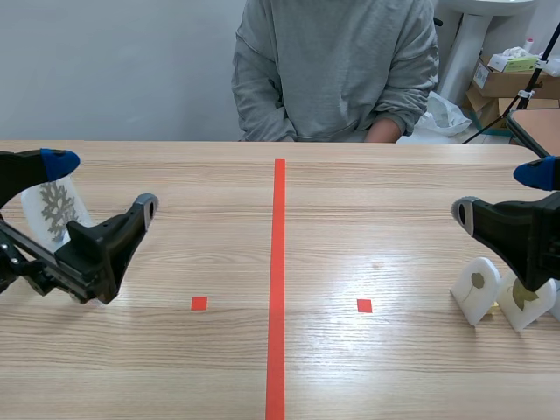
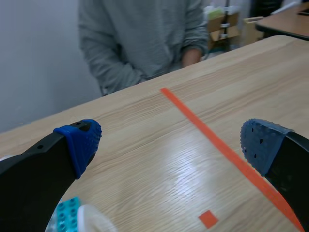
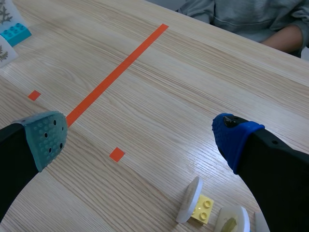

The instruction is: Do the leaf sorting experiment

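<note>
A: What is laid out?
B: 2 leaf discs are stood by the left hand (image 1: 103,183), 2 discs (image 1: 477,289) by the right hand (image 1: 500,192). Both are held open, empty.
A: Risk?
B: Upright discs could be toppled by a low approach.

We see the white leaf card (image 1: 54,208) only in part, since the left gripper (image 1: 103,184) crosses its upper and lower edges. Beside that gripper's left finger, a teal brick (image 2: 67,215) and a white disc (image 2: 94,221) are cut off by the frame. The white holder (image 1: 516,315) under the right gripper (image 1: 499,192) is half hidden, and its leaf is too small for us to identify. The person (image 1: 337,70) is cut off above the shoulders.
</note>
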You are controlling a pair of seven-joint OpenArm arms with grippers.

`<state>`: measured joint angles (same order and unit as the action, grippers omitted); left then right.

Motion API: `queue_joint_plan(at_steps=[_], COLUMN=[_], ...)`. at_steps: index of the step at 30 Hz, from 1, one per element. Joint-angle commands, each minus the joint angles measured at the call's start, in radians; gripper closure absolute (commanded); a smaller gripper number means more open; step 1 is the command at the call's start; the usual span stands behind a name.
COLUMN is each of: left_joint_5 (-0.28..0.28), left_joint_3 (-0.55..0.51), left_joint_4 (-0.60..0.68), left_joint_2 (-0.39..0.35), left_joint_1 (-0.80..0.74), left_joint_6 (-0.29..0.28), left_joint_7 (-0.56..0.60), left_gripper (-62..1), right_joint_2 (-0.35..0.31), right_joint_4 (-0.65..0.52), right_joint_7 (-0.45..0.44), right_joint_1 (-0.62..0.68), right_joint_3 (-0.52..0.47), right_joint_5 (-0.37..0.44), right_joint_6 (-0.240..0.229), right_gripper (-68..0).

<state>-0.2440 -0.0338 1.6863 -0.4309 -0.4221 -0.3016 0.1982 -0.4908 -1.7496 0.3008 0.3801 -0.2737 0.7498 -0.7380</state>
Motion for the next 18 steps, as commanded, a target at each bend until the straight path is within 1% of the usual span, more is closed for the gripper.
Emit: queue_joint_plan(at_steps=[1,3,5,9,11,14,18], left_joint_5=[-0.008,-0.008,-0.019,-0.111,-0.139,-0.148,-0.157], left_joint_3=[-0.011,-0.011,-0.012,-0.012,-0.013,-0.013,-0.013], left_joint_4=[0.010,0.024,0.031,0.050,0.067,0.093,0.114], left_joint_2=[-0.023,-0.051,-0.079,-0.119,-0.125,-0.130,-0.135], left_joint_1=[-0.016,-0.037,-0.061,-0.106,-0.133,-0.168,-0.199], left_joint_6=[-0.027,-0.058,-0.072,-0.090,-0.094,-0.111,-0.117], left_joint_7=[0.010,0.009,0.003,-0.014,-0.016,-0.016,-0.022], left_gripper=[-62.0,-62.0,-62.0,-62.0,-62.0,-62.0,-62.0], right_joint_2=[-0.014,-0.017,-0.023,-0.053,-0.072,-0.097,-0.118], right_joint_4=[-0.003,-0.003,-0.001,0.015,0.029,0.059,0.113], right_joint_7=[-0.008,0.007,0.024,0.023,0.022,0.003,0.000], right_joint_1=[-0.011,-0.011,-0.011,-0.011,-0.011,-0.008,-0.002], right_joint_3=[-0.013,-0.013,-0.013,-0.013,-0.014,-0.014,-0.014], right_joint_5=[0.013,0.013,0.013,0.014,0.014,0.014,0.014], right_joint_6=[-0.008,-0.008,-0.008,-0.008,-0.008,-0.008,-0.008], right_gripper=[-62.1,-62.1,-62.1,-62.2,-62.1,-62.1,-62.1])
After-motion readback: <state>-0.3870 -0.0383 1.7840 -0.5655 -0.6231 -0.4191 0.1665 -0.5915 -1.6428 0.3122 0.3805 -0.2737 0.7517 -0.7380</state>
